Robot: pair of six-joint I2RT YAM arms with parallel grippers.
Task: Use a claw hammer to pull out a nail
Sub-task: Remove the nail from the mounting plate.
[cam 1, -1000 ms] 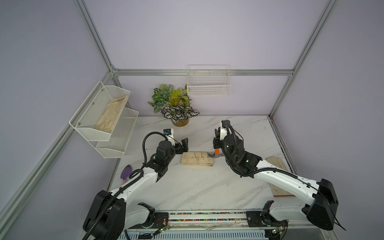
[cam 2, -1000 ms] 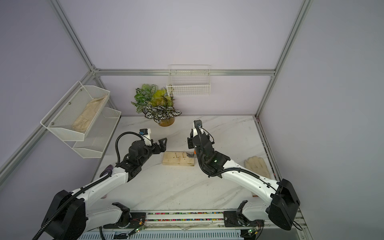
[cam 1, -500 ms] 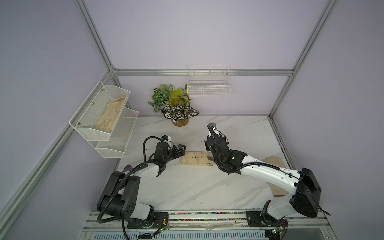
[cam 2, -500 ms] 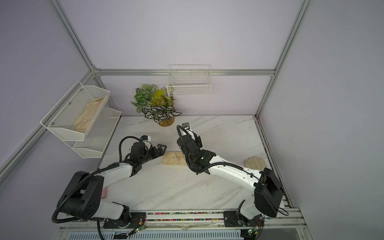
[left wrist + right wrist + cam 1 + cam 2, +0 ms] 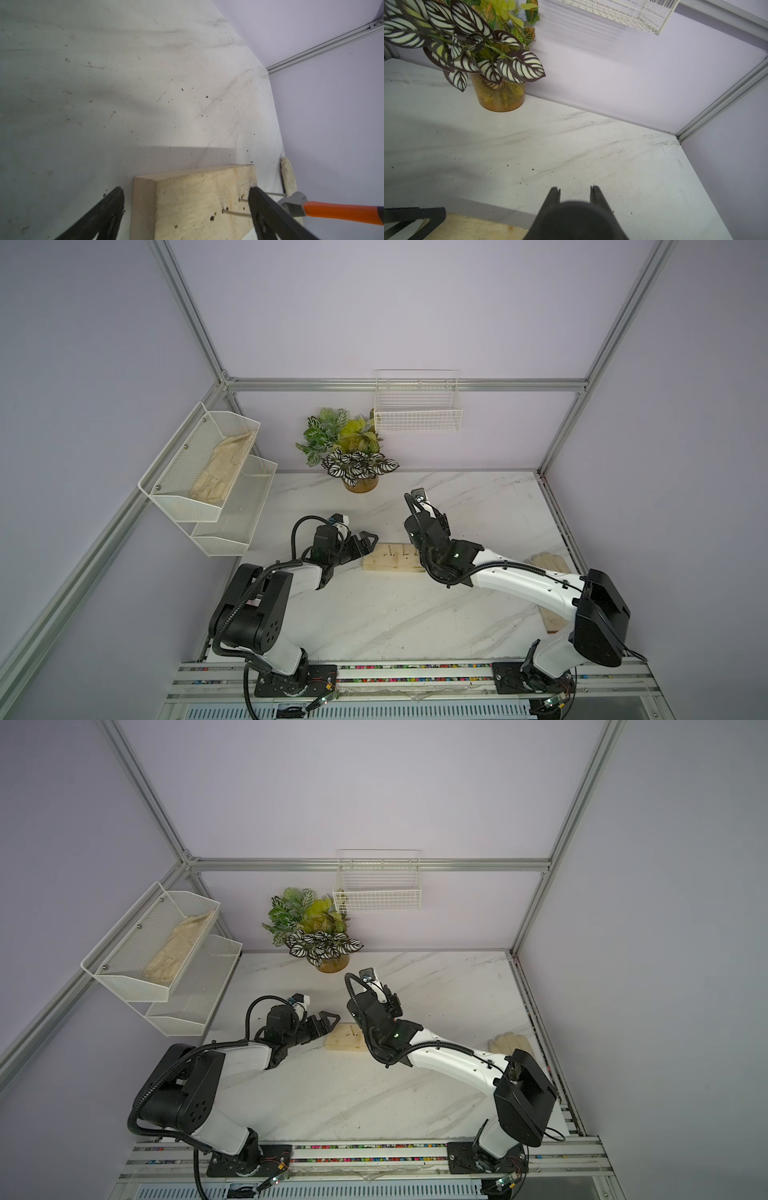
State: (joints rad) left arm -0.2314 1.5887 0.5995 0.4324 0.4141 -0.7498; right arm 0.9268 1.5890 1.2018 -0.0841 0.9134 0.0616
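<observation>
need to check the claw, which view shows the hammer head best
Left wrist view: the claw hammer's silver head and orange handle sit by nails in the wooden block. Both top views hide it under the right arm. Right wrist view shows a dark shape, probably its handle, between the right gripper's fingers.

Left gripper (image 5: 332, 1023) gapes at the wooden block's (image 5: 344, 1043) nine o'clock end; right arm (image 5: 449, 1060) covers its three o'clock end.

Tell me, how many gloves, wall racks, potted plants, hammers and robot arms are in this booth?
Gloves: 2 (shelf glove, table glove)
Wall racks: 2 (mesh shelf, wire basket)
Potted plant: 1
Claw hammer: 1
Robot arms: 2 (left arm, right arm)
Total: 8
</observation>
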